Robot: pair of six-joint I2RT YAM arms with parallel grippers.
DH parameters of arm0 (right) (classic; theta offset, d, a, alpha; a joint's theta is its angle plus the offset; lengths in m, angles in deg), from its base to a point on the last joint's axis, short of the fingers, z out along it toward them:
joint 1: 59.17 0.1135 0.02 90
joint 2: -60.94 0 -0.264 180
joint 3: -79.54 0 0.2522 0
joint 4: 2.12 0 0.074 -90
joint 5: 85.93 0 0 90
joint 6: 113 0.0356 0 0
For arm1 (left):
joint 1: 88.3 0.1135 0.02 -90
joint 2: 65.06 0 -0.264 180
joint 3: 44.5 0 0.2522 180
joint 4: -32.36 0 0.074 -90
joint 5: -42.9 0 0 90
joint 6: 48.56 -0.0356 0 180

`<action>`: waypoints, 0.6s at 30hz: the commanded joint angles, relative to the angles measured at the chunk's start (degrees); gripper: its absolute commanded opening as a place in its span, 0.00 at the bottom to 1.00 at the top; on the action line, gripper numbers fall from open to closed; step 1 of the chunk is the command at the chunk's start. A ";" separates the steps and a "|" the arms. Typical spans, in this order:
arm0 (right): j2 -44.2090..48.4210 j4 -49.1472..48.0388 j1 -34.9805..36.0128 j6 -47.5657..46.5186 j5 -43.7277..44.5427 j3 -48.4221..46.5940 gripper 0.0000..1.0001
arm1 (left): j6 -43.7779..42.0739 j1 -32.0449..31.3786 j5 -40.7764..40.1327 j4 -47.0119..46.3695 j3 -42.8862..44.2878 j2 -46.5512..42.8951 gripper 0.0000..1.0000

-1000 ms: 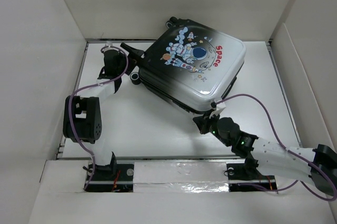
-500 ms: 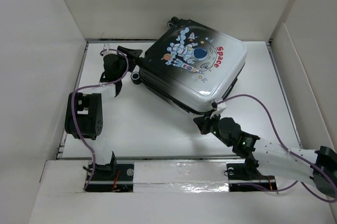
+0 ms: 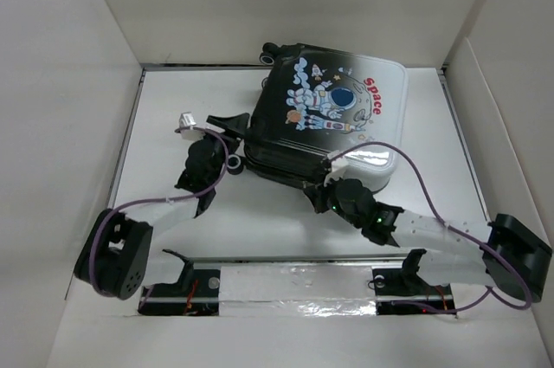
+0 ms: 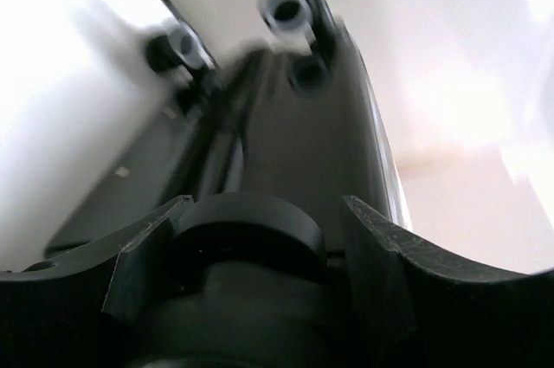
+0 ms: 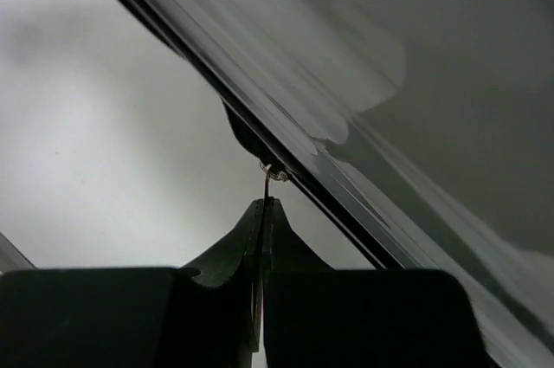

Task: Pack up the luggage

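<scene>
Right gripper (image 5: 262, 212) pinched on thin zipper pull (image 5: 270, 174), left gripper (image 4: 264, 205) straddling round wheel (image 4: 247, 242) (grip unclear); glossy luggage (image 3: 325, 117) lies 9-to-3 o'clock.

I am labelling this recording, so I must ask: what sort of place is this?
Probably a laboratory robot cell, not a home. Plain white walls enclose a white table, the left arm and right arm are bolted at its near edge, and a suitcase lies on it.
</scene>
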 commanded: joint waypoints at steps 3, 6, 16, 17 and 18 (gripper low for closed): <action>-10.00 -5.37 2.00 -4.47 -14.57 -11.59 0.00 | -11.28 -16.85 11.83 0.04 -7.71 -12.12 0.00; -14.59 -5.19 2.62 -7.37 -19.58 -16.01 0.00 | -11.37 -19.49 11.39 6.01 -10.88 -17.67 0.00; -30.77 -14.94 8.06 -6.86 -28.12 -25.69 0.00 | -6.19 -28.54 9.29 20.54 -17.91 -37.81 0.00; -30.17 -17.04 8.68 -6.25 -26.99 -23.95 0.00 | -5.58 -29.07 6.67 20.19 -18.09 -37.99 0.00; -29.38 -18.19 9.38 -5.11 -26.54 -22.45 0.00 | -5.31 -29.60 6.30 18.54 -18.18 -37.64 0.00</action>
